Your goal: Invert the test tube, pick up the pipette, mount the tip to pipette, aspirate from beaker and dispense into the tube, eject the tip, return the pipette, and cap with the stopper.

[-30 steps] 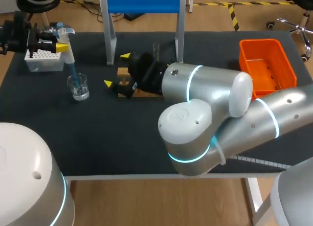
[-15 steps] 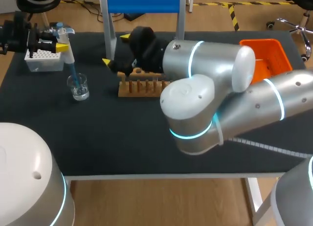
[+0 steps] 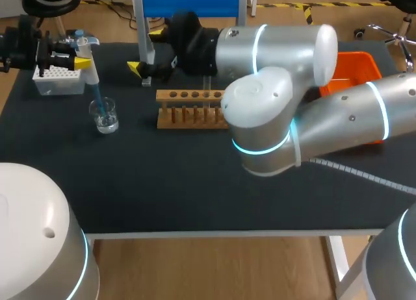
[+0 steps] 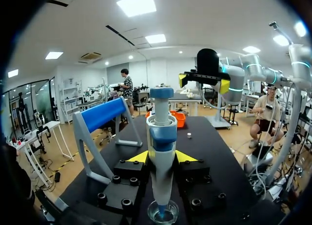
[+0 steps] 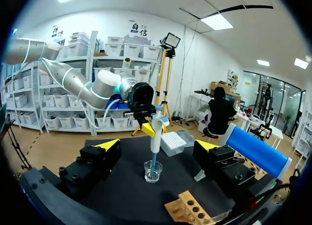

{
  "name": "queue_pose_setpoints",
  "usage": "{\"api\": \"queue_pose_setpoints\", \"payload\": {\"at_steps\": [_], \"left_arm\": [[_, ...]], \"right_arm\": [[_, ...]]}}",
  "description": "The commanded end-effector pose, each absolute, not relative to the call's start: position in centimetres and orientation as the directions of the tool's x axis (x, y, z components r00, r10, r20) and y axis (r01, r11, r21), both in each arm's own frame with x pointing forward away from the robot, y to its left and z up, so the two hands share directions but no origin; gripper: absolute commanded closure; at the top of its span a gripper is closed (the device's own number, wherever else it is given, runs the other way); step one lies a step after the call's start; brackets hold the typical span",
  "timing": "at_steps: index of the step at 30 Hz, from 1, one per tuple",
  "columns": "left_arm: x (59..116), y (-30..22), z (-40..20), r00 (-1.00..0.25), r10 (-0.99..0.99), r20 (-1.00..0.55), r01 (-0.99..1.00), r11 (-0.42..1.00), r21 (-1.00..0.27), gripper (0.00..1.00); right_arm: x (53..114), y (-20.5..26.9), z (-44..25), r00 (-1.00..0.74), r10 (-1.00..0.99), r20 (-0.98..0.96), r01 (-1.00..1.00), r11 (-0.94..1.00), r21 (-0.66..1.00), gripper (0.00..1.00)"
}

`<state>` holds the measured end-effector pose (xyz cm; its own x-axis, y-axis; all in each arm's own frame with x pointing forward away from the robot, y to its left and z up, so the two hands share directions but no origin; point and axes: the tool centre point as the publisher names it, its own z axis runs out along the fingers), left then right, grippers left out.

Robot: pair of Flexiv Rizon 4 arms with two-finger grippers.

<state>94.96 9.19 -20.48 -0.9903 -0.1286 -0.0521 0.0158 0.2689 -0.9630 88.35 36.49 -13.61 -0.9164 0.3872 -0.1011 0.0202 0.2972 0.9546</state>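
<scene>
My left gripper (image 3: 83,53) is shut on the white and blue pipette (image 3: 90,69) at the table's far left. The pipette stands upright between the yellow tips (image 4: 139,157), and its blue tip dips into the glass beaker (image 3: 104,115), which lies right under the pipette (image 4: 161,152) as beaker (image 4: 163,215). My right gripper (image 3: 145,50) hangs open and holds nothing, above the table behind the wooden tube rack (image 3: 192,109). From the right gripper (image 5: 157,144), the pipette (image 5: 155,132) and beaker (image 5: 153,171) are straight ahead, and the rack (image 5: 188,208) is below.
A white tip box (image 3: 58,80) sits beside the left gripper. A stand with a blue roll (image 3: 188,2) is at the back, close to the right gripper. An orange basket (image 3: 361,65) stands at the back right, partly behind my right arm.
My right arm has risen off the tube rack and swung back and left toward the blue stand, uncovering the rack. The left arm and pipette have not moved.
</scene>
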Motion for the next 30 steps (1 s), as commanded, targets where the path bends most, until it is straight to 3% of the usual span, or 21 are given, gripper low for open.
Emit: {"api": "queue_pose_setpoints", "payload": {"at_steps": [1,24,26,28,29,30], "left_arm": [[95.0,9.2,-20.5,-0.991,-0.127,-0.053,0.017,0.269,-0.963,1.00],[95.0,9.2,-20.5,-0.991,-0.127,-0.053,0.017,0.269,-0.963,1.00],[95.0,9.2,-20.5,-0.991,-0.127,-0.053,0.017,0.269,-0.963,1.00],[95.0,9.2,-20.5,-0.991,-0.127,-0.053,0.017,0.269,-0.963,1.00],[95.0,9.2,-20.5,-0.991,-0.127,-0.053,0.017,0.269,-0.963,1.00],[95.0,9.2,-20.5,-0.991,-0.127,-0.053,0.017,0.269,-0.963,1.00]], "right_arm": [[89.1,36.5,-12.3,-0.989,0.149,-0.003,0.041,0.293,0.955,0.00],[91.9,40.5,-9.6,-0.998,0.011,0.061,0.062,0.249,0.966,0.00],[92.0,40.8,-9.5,-0.998,-0.004,0.058,0.056,0.254,0.966,0.49],[92.3,41.2,-9.4,-0.998,-0.020,0.057,0.050,0.265,0.963,0.56],[92.4,41.3,-9.4,-0.998,-0.027,0.051,0.041,0.266,0.963,0.69],[92.5,41.5,-9.3,-0.998,-0.026,0.049,0.040,0.270,0.962,0.90]]}}
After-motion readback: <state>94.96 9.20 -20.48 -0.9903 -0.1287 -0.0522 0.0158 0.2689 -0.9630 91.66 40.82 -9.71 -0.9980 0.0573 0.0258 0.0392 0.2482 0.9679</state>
